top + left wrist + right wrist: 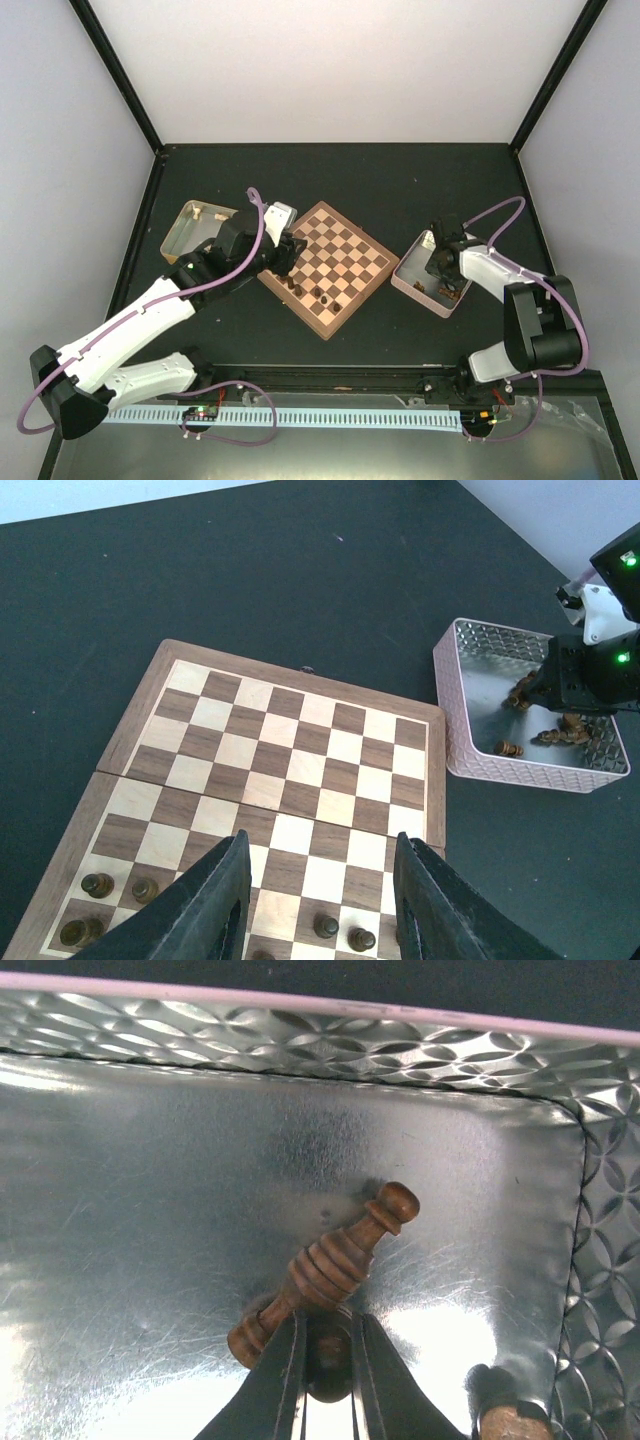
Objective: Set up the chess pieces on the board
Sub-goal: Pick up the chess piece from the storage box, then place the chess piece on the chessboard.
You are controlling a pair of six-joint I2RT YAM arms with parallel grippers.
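The board (pixel 345 250) lies at the table's centre with a few dark chess pieces (pixel 318 293) standing along its near edge. My left gripper (pixel 320 838) hovers open over the board (pixel 290 750), nothing between its fingers, with pieces (pixel 327 926) standing below it. My right gripper (pixel 325 1325) is down inside the pink tray (pixel 300 1030), shut on a dark, round-ended chess piece beside a ribbed brown one that lies tilted on the shiny floor. A third piece (pixel 510 1425) shows at the lower right edge. In the top view the right gripper (pixel 440 268) sits in the pink tray (pixel 415 287).
A gold tray (pixel 185 225) holding pale pieces (pixel 200 212) sits left of the board, behind my left arm. Several more dark pieces (pixel 508 748) lie in the pink tray (pixel 520 770). A black rail runs along the near table edge.
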